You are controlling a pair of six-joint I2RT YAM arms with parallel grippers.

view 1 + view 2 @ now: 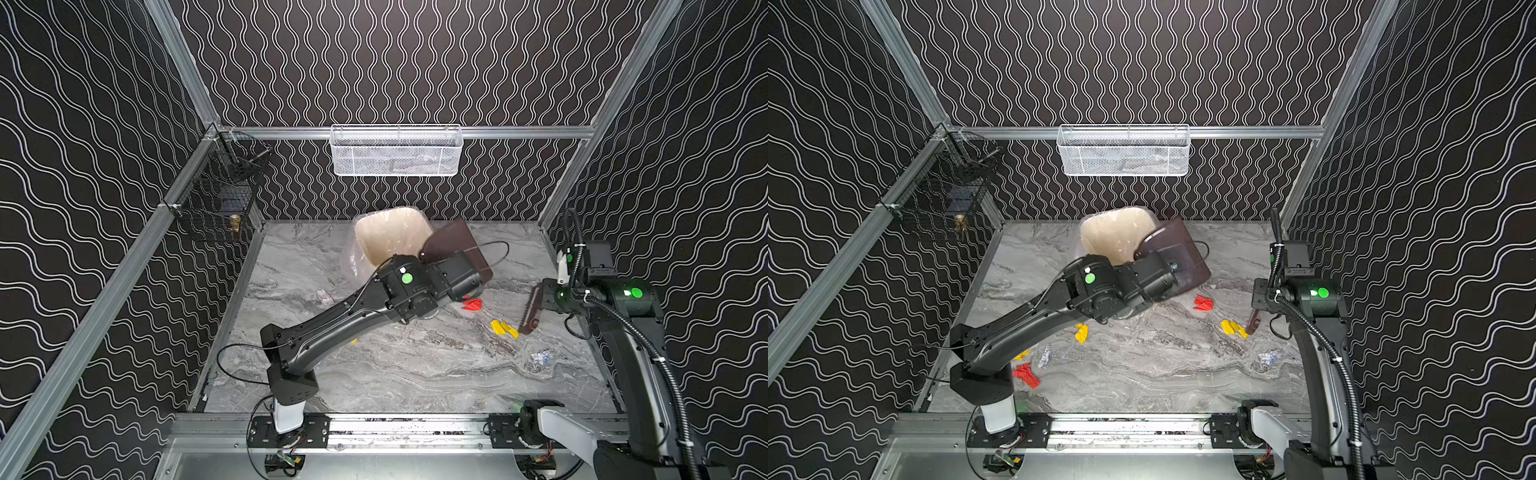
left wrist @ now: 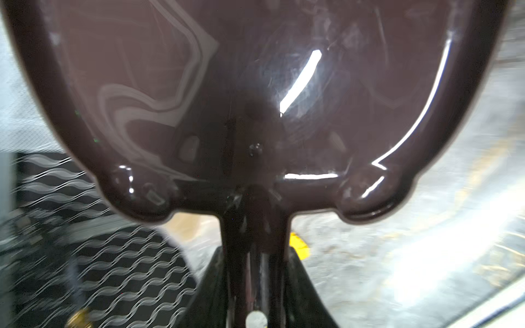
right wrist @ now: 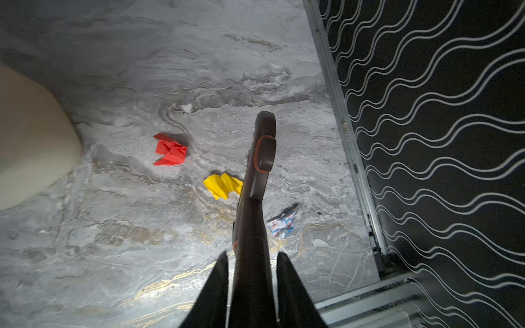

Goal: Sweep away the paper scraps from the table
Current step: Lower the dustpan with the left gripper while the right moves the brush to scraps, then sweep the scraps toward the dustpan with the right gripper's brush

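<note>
Scraps [image 1: 1203, 303], 2 red, 3 yel, 3 wht

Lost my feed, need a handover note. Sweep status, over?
Left gripper shut on dustpan, raised by the bin. Right gripper shut on brush, beside yellow scrap. Paper scraps scattered on table. Nothing blocking brush.

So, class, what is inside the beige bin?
The bin shows only bare beige walls under a clear liner, with nothing lying in the visible part. The dustpan and the left arm cover its near right part, so that cannot be seen.
</note>
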